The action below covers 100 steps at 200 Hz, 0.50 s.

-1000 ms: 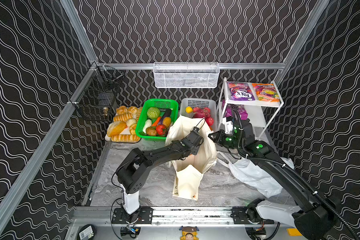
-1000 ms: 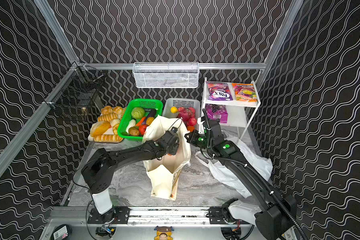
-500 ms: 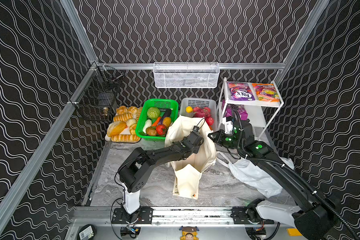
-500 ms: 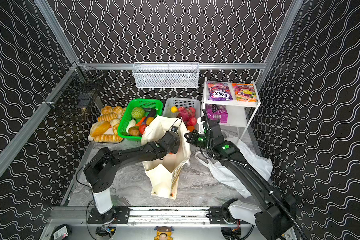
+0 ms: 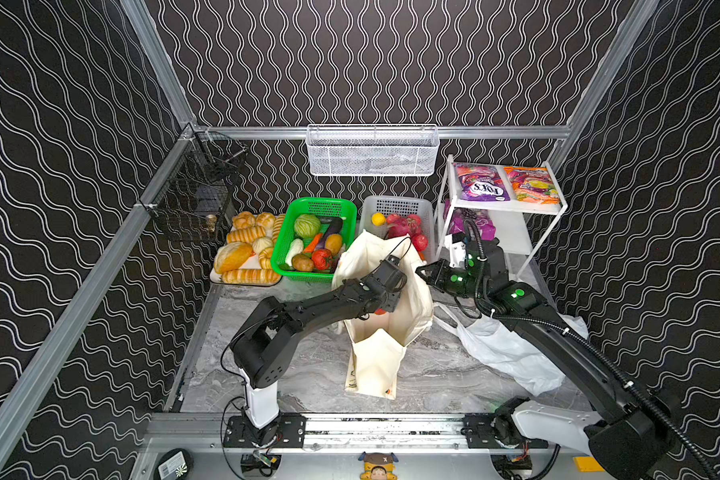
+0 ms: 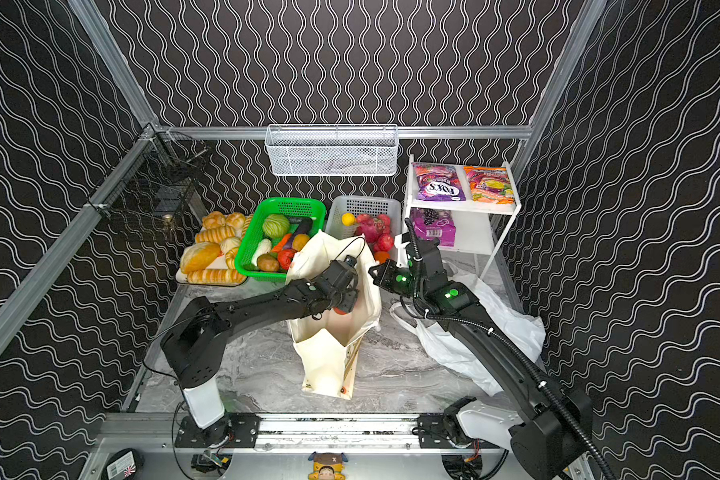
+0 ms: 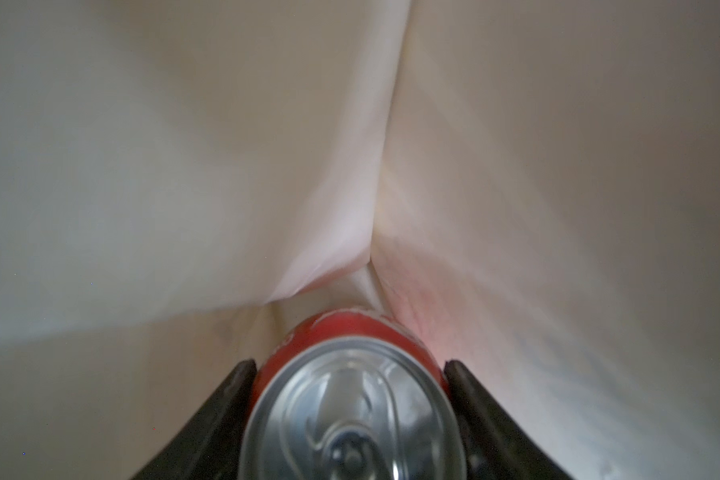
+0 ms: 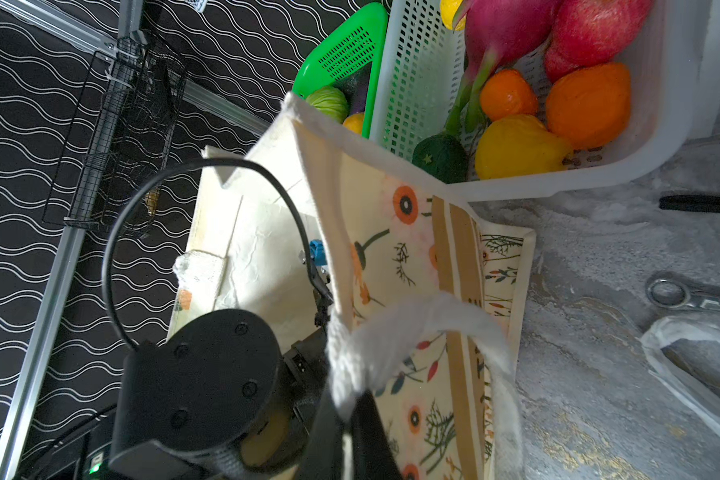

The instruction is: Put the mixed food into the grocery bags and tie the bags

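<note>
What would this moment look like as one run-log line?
left gripper: holds red can inside canvas tote | right gripper: shut on tote handle

The brand name FOX'S stands in bold capitals on a purple sweet packet [image 5: 481, 188] [image 6: 437, 189] at the left end of the top shelf of the white rack [image 5: 512, 211], the word upside down in both top views. Smaller print on it is too fine to read, as is the lettering on the orange packet [image 5: 531, 188] beside it. A second purple packet [image 6: 432, 226] on the lower shelf carries a white barcode label, digits illegible. Pale lettering on the red soda can [image 7: 346, 328] is blurred past reading. A white sticker [image 5: 171, 464] at the frame's near left corner bears a barcode, too small to read.
</note>
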Each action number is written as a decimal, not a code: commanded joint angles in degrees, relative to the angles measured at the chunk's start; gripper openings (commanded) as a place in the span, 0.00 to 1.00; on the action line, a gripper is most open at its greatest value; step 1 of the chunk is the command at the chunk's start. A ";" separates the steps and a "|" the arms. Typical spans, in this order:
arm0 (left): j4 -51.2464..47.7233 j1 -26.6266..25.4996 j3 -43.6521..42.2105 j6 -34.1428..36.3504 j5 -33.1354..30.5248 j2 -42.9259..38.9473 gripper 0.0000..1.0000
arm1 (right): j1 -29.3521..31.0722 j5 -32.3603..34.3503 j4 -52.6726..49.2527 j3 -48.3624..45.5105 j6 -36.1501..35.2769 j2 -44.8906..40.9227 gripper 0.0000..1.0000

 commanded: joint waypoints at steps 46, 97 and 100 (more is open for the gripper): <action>-3.73 0.00 2.62 0.50 0.97 -2.51 0.78 | -0.01 1.17 -0.11 0.37 -0.09 0.35 0.05; -6.76 0.00 4.56 1.04 1.16 -3.36 0.81 | -0.01 1.42 -1.07 1.00 -0.41 0.91 0.07; -6.69 -0.02 4.46 0.98 1.11 -3.49 0.82 | -0.01 1.52 -1.12 1.00 -0.40 0.88 0.07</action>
